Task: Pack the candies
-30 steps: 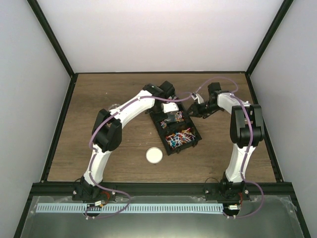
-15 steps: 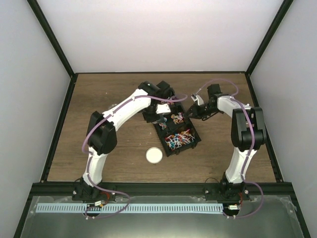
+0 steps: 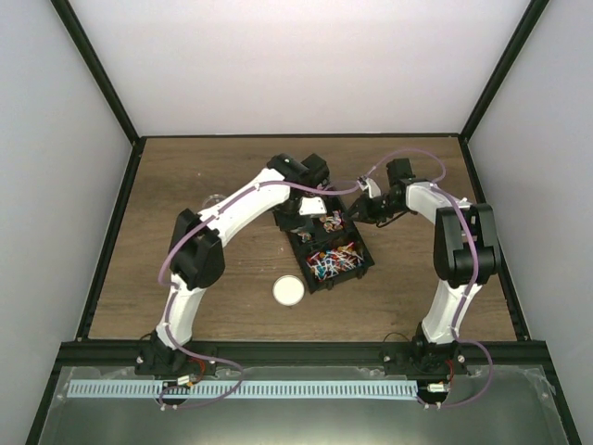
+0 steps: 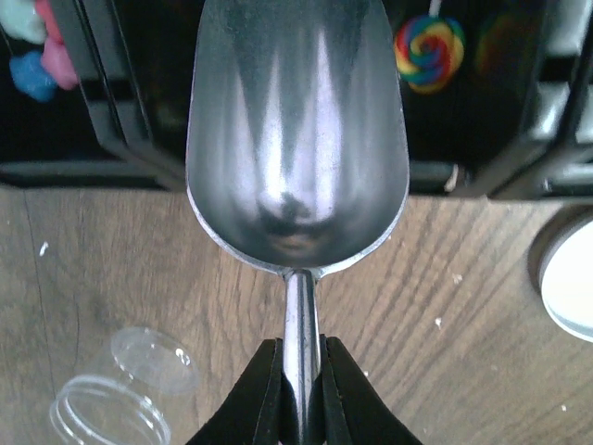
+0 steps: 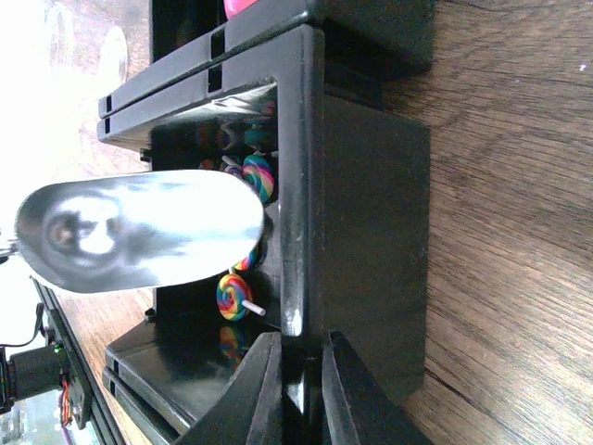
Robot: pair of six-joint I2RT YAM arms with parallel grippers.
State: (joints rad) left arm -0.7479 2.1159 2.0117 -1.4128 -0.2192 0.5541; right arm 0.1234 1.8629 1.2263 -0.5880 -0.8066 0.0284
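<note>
A black compartment tray (image 3: 370, 260) stands mid-table, and its near compartment holds many small multi-coloured candies (image 3: 332, 258). My left gripper (image 3: 310, 206) is shut on the handle of a metal scoop (image 4: 296, 139). The scoop's empty bowl hangs over the tray's middle compartment, where a rainbow lollipop (image 4: 429, 54) lies. Pink and blue candies (image 4: 37, 57) show in another compartment. My right gripper (image 5: 301, 350) is shut on the tray's wall (image 5: 371, 232) midway along its right side. The scoop (image 5: 148, 241) and lollipops (image 5: 233, 295) show beside it.
A round white lid disc (image 3: 288, 291) lies on the wood in front of the tray and shows in the left wrist view (image 4: 570, 287). A small clear jar (image 4: 109, 419) stands left of the tray, partly hidden behind the left arm in the top view (image 3: 211, 198).
My left gripper has raised the scoop a little and moved it slightly left over the tray's middle. My right gripper has kept its grip on the tray wall and hardly moved.
</note>
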